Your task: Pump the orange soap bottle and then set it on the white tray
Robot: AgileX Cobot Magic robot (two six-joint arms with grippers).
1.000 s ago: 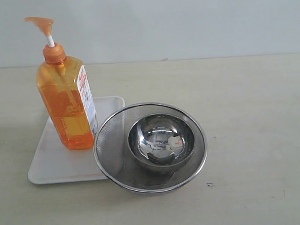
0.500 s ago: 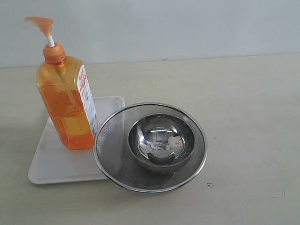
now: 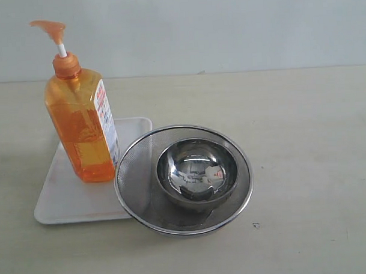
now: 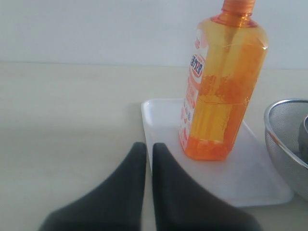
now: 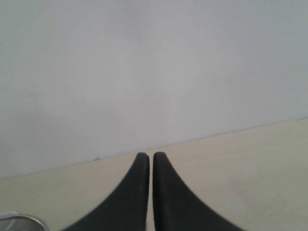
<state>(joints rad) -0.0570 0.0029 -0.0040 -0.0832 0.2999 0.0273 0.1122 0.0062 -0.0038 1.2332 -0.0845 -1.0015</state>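
Left wrist view — left claw (image 4: 149,146) pressed together, near but clear of orange soap bottle (image 4: 224,96) on white tray (image 4: 255,173).

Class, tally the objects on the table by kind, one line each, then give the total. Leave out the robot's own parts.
orange soap bottle: 1
white tray: 1
steel mesh sieve: 1
steel bowl: 1
Total: 4

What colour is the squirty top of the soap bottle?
Orange pump on a white stem, seen best in the exterior view.
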